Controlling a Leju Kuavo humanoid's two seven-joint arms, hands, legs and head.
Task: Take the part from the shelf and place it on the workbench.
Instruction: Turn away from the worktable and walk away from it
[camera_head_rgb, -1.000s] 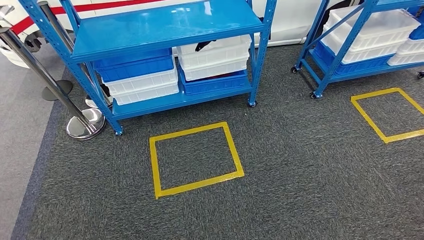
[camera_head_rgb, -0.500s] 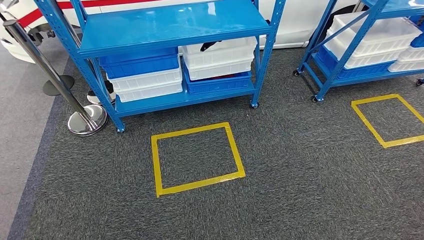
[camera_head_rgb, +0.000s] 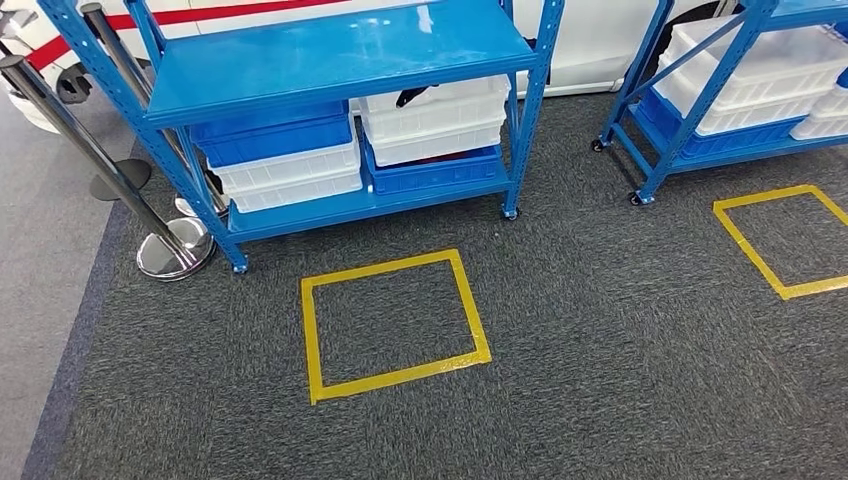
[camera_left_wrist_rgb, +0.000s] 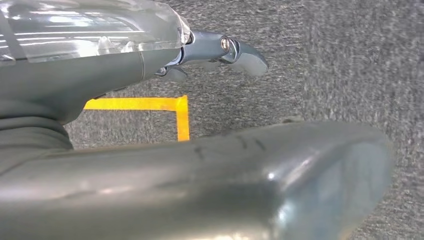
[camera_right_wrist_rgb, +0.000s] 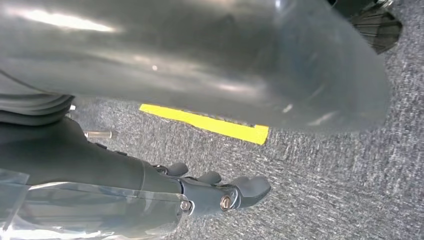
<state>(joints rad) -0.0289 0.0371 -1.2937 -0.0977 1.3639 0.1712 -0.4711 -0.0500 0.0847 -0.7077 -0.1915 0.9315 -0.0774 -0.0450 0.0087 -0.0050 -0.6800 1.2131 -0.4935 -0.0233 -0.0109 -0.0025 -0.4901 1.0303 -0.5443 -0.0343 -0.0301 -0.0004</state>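
Observation:
A small dark part lies in the upper white bin on the lower level of the blue shelf, ahead of me in the head view. Both arms hang at my sides. The left wrist view has my left hand over the grey carpet, its fingers stretched out and its thumb apart, holding nothing. My right hand hangs the same way in the right wrist view, with its fingers extended and nothing in them.
Blue and white bins are stacked on the shelf's left side. A yellow tape square marks the carpet before the shelf, another before a second blue shelf at the right. Chrome stanchions stand at the left.
The whole head picture sways slightly as the camera moves; the shelf, bins and tape squares stay where they are relative to each other.

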